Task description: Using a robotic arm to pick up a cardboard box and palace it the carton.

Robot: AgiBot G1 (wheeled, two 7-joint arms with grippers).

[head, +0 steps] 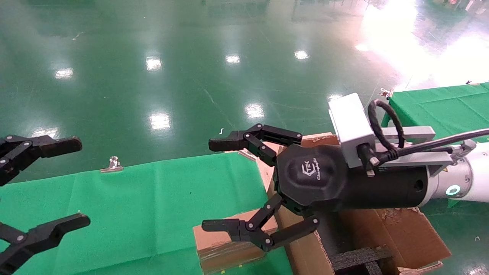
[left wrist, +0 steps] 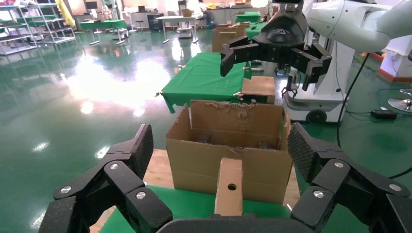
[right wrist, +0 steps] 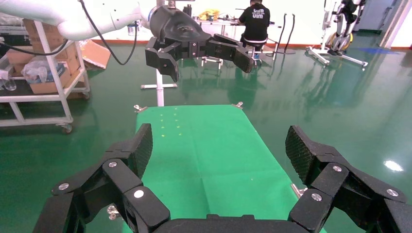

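Note:
The small cardboard box (head: 225, 244) stands on the green table against the carton's side. In the left wrist view it (left wrist: 230, 189) stands on edge with its round hole facing the camera. The carton (head: 386, 233) with ragged flaps and black foam inside stands at the lower right, and it also shows in the left wrist view (left wrist: 194, 160). My right gripper (head: 216, 185), on the white arm with the green ring, is open and empty, hovering above the box and the carton's near edge. My left gripper (head: 72, 183) is open and empty at the far left, facing the box (left wrist: 222, 148).
A green cloth covers the table (head: 133, 198), held by a metal clip (head: 112, 164) at its far edge. A second green table (head: 439, 107) stands at the right. A glossy green floor lies beyond. In the right wrist view only the cloth (right wrist: 204, 145) lies ahead.

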